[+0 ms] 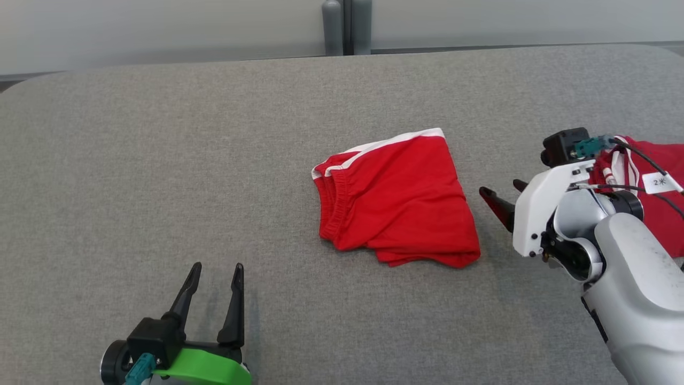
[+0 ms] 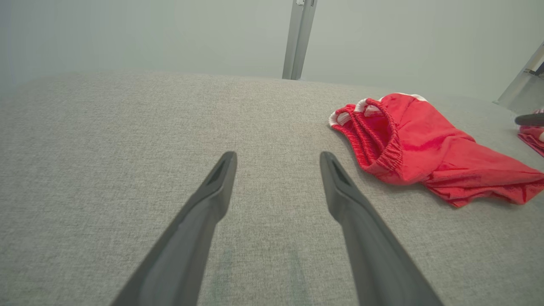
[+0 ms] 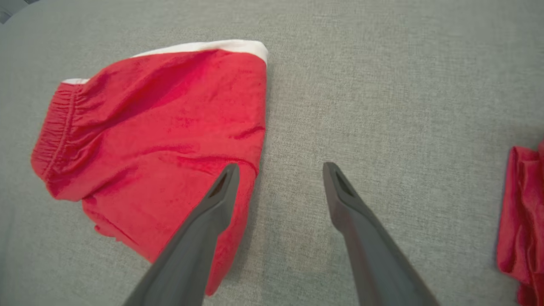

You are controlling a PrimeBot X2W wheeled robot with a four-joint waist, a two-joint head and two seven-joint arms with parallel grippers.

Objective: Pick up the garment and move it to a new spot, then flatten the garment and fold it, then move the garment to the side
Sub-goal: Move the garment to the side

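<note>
Grey fabric table (image 1: 160, 160) — grey post (image 1: 346, 27) behind; second red cloth (image 3: 522, 212) right.

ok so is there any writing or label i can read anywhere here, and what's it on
"2米": on a small white tag fixed to the black cable above the right arm, head view; the second character is small.
No readable text on the folded red shorts, the other red garment or the grey table.

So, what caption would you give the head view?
Folded red shorts on grey table; left gripper and right gripper open, holding nothing.
</note>
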